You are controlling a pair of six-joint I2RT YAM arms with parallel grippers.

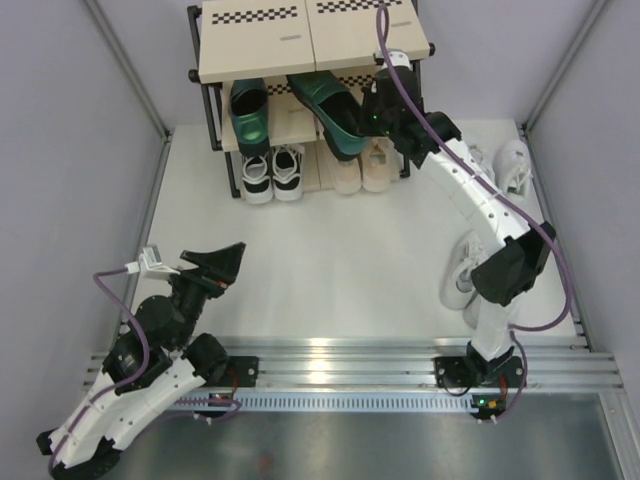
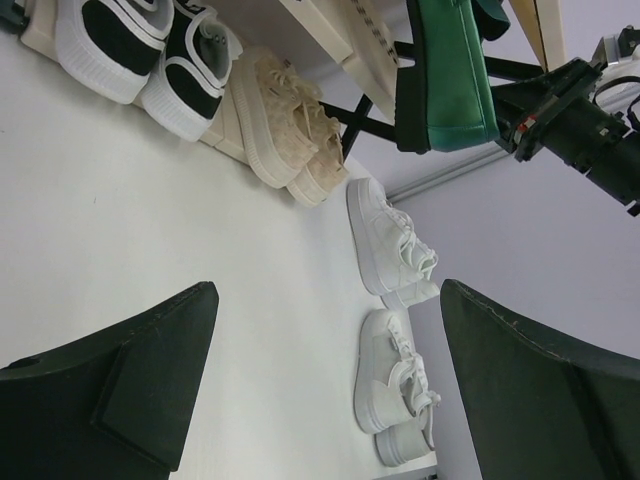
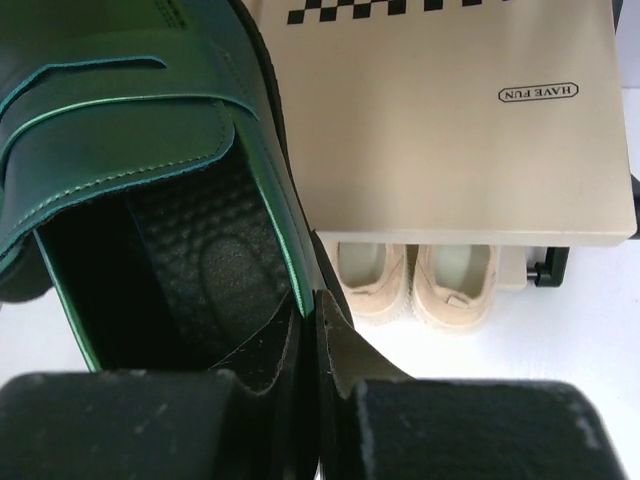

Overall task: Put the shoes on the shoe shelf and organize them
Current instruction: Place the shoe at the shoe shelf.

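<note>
Left fingers (image 1: pixel 220 260): spread wide, empty, above the tabletop (image 1: pixel 340 240).
Green shoe (image 1: pixel 330 112): tilted at the middle tier of the shoe shelf (image 1: pixel 310 45), beside its mate (image 1: pixel 250 112).
Right fingers (image 3: pixel 480 430): clenched on the shoe's collar.
Advice: level it, slide it fully in, then release.

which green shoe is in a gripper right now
The tilted green shoe on the right: the right gripper pinches its rim. The other green shoe sits free on the middle board, left of it.
</note>
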